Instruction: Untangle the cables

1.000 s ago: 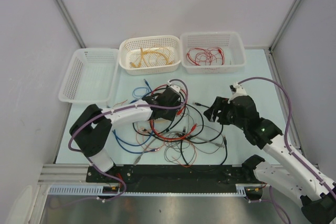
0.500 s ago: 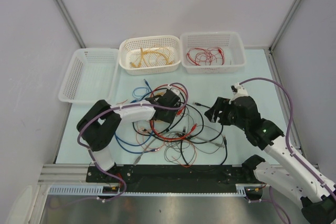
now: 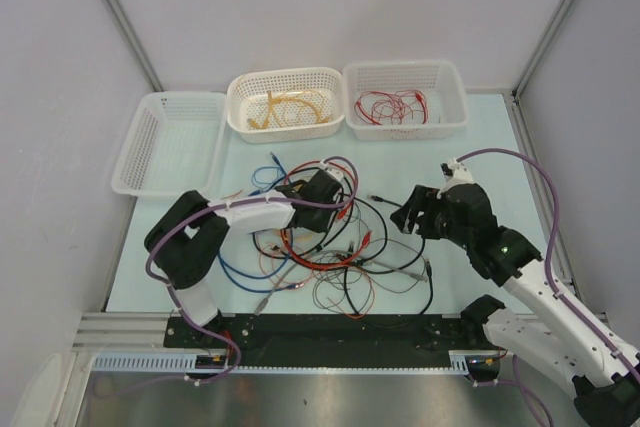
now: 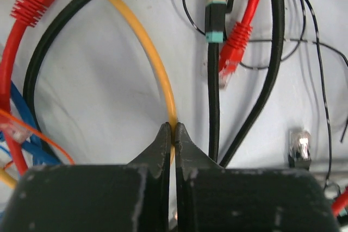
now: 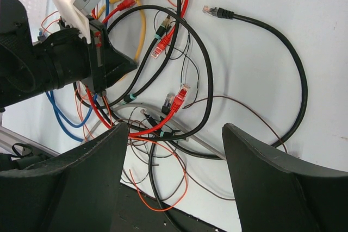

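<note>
Left tool, pinched tight on the yellow cable in the middle of the tangle on the counter, has it running ahead then arcing left across a black cable, while the right tool, wide and empty, hovers just right of the tangle.

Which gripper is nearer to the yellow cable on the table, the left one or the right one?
Left. The left gripper is shut on the yellow cable in the tangle. The right gripper hangs open at the tangle's right edge, apart from that cable.
</note>
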Controlling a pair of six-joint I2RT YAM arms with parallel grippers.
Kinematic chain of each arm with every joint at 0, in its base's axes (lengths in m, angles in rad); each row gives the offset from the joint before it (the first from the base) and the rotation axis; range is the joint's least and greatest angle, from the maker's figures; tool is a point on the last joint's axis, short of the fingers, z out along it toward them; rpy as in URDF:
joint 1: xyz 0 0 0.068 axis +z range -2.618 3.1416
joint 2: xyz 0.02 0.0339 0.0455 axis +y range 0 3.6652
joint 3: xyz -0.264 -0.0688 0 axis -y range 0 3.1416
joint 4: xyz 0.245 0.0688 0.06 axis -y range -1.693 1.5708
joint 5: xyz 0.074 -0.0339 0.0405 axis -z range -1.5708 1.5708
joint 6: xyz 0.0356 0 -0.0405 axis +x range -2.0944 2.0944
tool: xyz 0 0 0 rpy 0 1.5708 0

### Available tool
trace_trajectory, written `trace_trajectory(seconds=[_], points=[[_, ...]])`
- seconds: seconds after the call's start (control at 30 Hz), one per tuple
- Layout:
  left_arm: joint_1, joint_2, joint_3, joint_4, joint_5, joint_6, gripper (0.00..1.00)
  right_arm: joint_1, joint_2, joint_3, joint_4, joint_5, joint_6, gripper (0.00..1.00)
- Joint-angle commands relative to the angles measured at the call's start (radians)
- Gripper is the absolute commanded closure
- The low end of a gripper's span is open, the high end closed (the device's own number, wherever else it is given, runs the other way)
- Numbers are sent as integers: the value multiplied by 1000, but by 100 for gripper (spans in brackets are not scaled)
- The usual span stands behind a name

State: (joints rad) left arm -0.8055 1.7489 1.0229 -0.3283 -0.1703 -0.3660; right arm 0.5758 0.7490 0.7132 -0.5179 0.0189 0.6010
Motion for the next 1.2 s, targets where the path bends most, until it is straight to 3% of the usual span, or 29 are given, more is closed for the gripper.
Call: trace_trajectory(seconds=[0.0,0.17,0.3,0.43,0.73,1.0,1.17], points=[[0,-182,48,-74,8,-8,100,-5,-27,6,2,10,-12,25],[2,-340,230,-150,31,12,100,-7,-53,6,10,19,-10,25],[19,-405,334,-130,242,6,100,-14,-74,6,21,7,-3,25],[31,-443,379,-89,363,-53,100,-21,-108,15,19,-5,11,25],[103,-509,244,119,622,-236,100,-22,-191,42,19,4,-1,25],[167,-427,105,250,1027,-355,100,-28,-194,42,9,16,-4,25],[167,-433,8,313,1072,-384,100,-28,-142,42,12,-6,-17,24]])
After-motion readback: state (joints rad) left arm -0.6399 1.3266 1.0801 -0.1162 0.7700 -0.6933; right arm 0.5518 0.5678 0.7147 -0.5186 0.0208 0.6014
